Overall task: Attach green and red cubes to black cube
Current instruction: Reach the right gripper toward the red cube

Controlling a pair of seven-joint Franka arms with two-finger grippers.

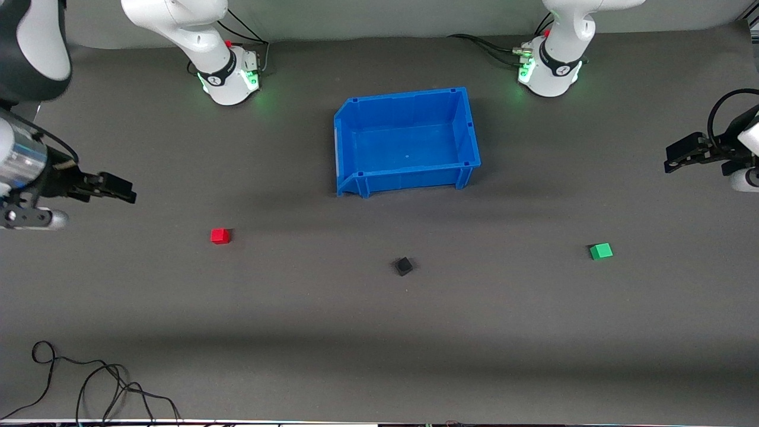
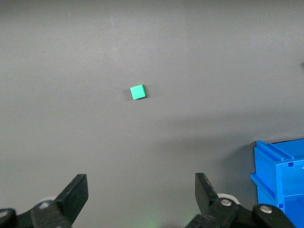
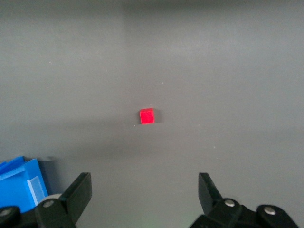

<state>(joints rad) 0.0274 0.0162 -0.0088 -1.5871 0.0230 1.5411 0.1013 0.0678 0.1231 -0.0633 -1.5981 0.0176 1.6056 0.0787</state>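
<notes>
The red cube (image 1: 220,236) lies on the grey table toward the right arm's end; it shows in the right wrist view (image 3: 147,116). The green cube (image 1: 600,251) lies toward the left arm's end and shows in the left wrist view (image 2: 137,91). The black cube (image 1: 404,266) lies between them, a little nearer the front camera. My right gripper (image 1: 127,191) hangs open and empty above the table at the right arm's end. My left gripper (image 1: 671,160) hangs open and empty at the left arm's end. Both are well apart from the cubes.
An empty blue bin (image 1: 356,142) stands at the table's middle, between the arms' bases, farther from the front camera than the cubes. Its corner shows in both wrist views. Black cables (image 1: 89,385) lie at the table's near edge by the right arm's end.
</notes>
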